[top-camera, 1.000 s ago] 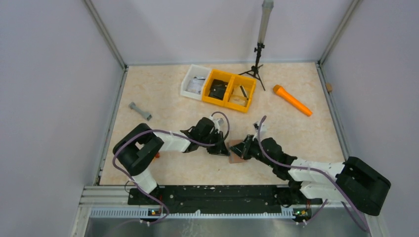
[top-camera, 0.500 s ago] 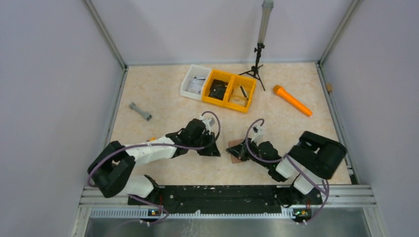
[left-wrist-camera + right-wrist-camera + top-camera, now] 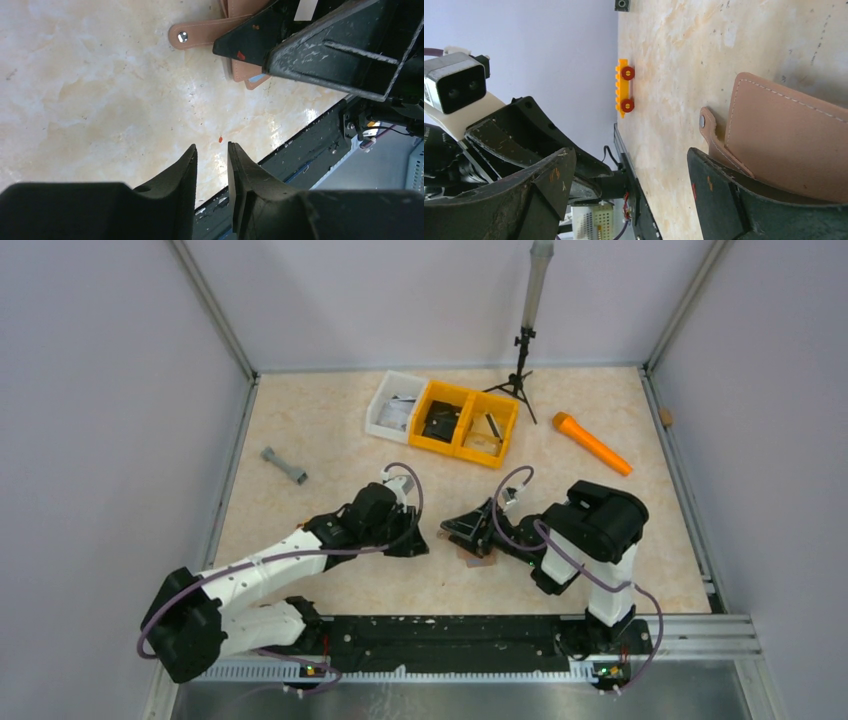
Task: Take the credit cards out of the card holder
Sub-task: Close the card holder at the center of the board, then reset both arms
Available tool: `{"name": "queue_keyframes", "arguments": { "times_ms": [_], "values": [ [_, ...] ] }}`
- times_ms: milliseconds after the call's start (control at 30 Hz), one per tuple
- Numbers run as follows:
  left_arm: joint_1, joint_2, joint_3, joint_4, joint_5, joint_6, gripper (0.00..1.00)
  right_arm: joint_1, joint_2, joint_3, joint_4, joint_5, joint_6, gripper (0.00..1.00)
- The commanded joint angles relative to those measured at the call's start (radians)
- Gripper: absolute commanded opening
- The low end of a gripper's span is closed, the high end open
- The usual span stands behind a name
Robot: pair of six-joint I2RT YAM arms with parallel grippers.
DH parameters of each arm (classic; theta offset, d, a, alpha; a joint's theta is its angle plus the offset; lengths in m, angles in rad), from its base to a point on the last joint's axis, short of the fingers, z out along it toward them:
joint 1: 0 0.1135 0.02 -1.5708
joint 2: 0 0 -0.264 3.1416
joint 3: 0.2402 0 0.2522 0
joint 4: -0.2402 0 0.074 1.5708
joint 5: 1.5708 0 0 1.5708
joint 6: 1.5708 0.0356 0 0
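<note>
Here, card holder (image 3: 784, 140) (beside right gripper (image 3: 631, 156))

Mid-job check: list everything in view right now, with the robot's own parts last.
Reddish-brown leather card holder: one, front centre of the table, beside a finger of the right tool.
White plastic bin: one, far centre, left of the yellow ones.
Yellow plastic bins: two, side by side, far centre.
Black tripod stand with grey pole: one, back edge.
Orange tapered plastic stick: one, far right.
Grey dumbbell-shaped piece: one, left side.
Yellow toothed bar with two red discs: one, on the table, seen only in the right wrist view.
Left tool: black, slightly open, empty, over bare table.
Right tool: black, wide open, at the card holder.
</note>
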Motion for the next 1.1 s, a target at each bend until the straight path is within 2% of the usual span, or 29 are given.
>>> {"name": "queue_keyframes", "arguments": {
  "times_ms": [0,133,200,367,500,533,600,733,833,900,1000,1067],
  "values": [
    [0.012,-0.053,0.004,-0.056,-0.053,0.021,0.32,-0.007,0.127,-0.054,0.157,0.053,-0.079,0.89],
    [0.036,-0.098,0.020,-0.101,-0.102,0.038,0.33,-0.016,0.019,-0.050,0.121,0.021,-0.091,0.92],
    [0.054,-0.129,0.035,-0.130,-0.138,0.048,0.38,-0.021,-0.081,-0.036,0.037,0.010,-0.114,0.93],
    [0.098,-0.226,0.093,-0.219,-0.301,0.072,0.70,-0.029,-0.407,0.042,-0.425,0.030,-0.279,0.94],
    [0.124,-0.307,0.104,-0.226,-0.401,0.082,0.84,-0.035,-0.675,0.142,-0.880,0.114,-0.466,0.95],
    [0.133,-0.319,0.102,-0.226,-0.429,0.083,0.91,-0.039,-0.727,0.165,-0.960,0.134,-0.514,0.95],
    [0.152,-0.338,0.105,-0.230,-0.496,0.093,0.98,-0.053,-0.804,0.207,-1.106,0.181,-0.597,0.93],
    [0.181,-0.385,0.107,-0.240,-0.746,0.106,0.99,-0.070,-0.905,0.283,-1.325,0.350,-0.772,0.93],
    [0.215,-0.424,0.064,-0.156,-0.921,0.112,0.99,-0.099,-0.962,0.321,-1.429,0.482,-0.861,0.94],
    [0.259,-0.437,0.000,-0.053,-0.937,0.150,0.99,-0.177,-0.995,0.339,-1.483,0.517,-0.871,0.94],
    [0.337,-0.428,-0.050,0.035,-0.950,0.210,0.99,-0.368,-1.064,0.323,-1.516,0.425,-0.868,0.94],
    [0.395,-0.418,-0.072,0.079,-0.966,0.235,0.99,-0.466,-1.116,0.285,-1.490,0.440,-0.903,0.94]
  ]
}}
